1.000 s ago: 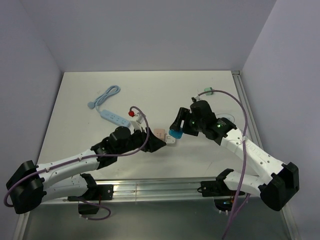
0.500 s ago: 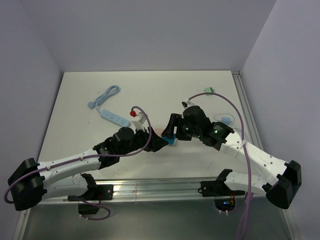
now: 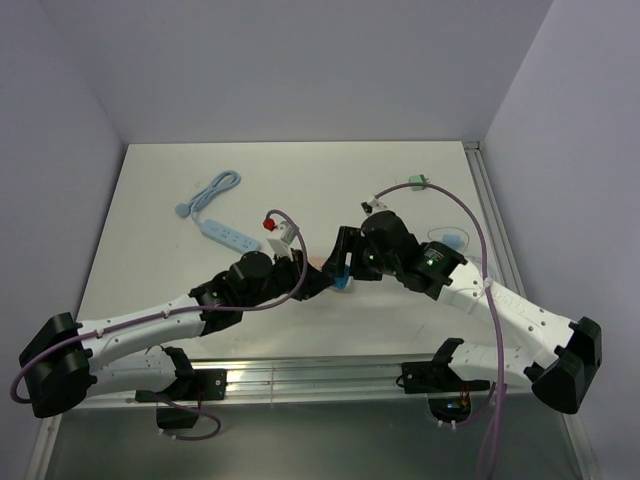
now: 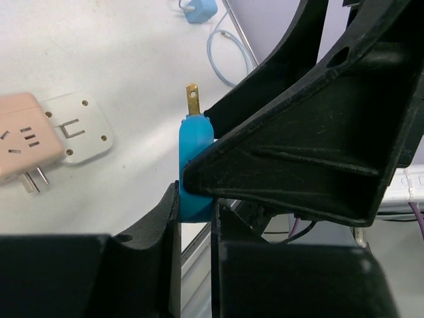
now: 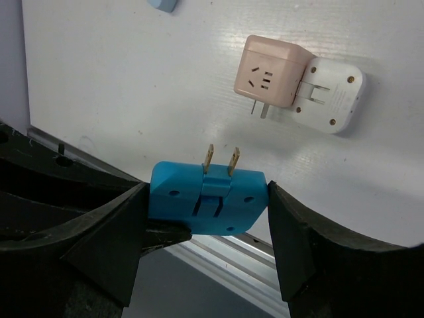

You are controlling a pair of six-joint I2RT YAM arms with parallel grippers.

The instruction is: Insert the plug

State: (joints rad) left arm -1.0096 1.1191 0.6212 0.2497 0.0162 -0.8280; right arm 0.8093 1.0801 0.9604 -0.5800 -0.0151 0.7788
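A blue plug (image 5: 209, 199) with two brass prongs is gripped across its width by my right gripper (image 5: 207, 202), above the table. My left gripper (image 4: 195, 212) has come in from the other side, and its fingers (image 4: 165, 218) press on the plug's flat faces (image 4: 195, 162). In the top view both grippers meet at the plug (image 3: 342, 282) in the middle of the table. A pink cube socket adapter (image 5: 271, 63) with a white plug (image 5: 329, 93) beside it lies on the table just beyond. It also shows in the left wrist view (image 4: 23, 139).
A light blue power strip (image 3: 228, 236) with its coiled cable (image 3: 212, 188) lies at the back left. A small light blue adapter with a thin cable (image 3: 452, 238) lies at the right. The table's metal front rail (image 3: 320, 375) runs along the near edge.
My right gripper has carried the blue plug left and down towards the left gripper. My left gripper's fingers have closed round the plug.
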